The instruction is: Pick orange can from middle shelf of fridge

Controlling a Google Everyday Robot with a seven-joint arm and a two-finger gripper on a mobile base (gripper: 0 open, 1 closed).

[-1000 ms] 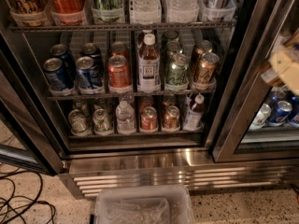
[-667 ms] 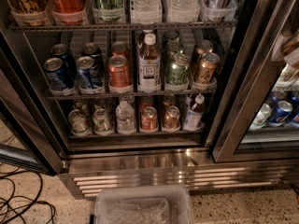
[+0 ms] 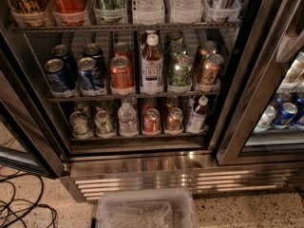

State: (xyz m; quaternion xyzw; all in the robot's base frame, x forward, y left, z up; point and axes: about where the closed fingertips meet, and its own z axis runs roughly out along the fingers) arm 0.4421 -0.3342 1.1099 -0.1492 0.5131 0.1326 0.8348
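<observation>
The orange can (image 3: pixel 209 70), coppery gold with a silver top, stands at the front right of the middle shelf (image 3: pixel 95 98) of the open fridge (image 3: pixel 142 167). A second one like it (image 3: pixel 205 49) stands just behind. To its left are a green can (image 3: pixel 180 71), a tea bottle (image 3: pixel 152 65), a redder orange-red can (image 3: pixel 122 73) and blue cans (image 3: pixel 58 76). My gripper is out of the picture past the right edge, well right of the orange can.
The upper wire shelf (image 3: pixel 123 26) bears large bottles and cans. The bottom shelf holds small cans and bottles (image 3: pixel 152 121). A dark door frame (image 3: pixel 242 94) rises right of the shelves. A clear plastic bin (image 3: pixel 147 208) sits on the floor in front; cables (image 3: pixel 19 208) lie at left.
The pale gripper at the right edge has drawn further right, out of the picture. The cans and bottles have not moved.
</observation>
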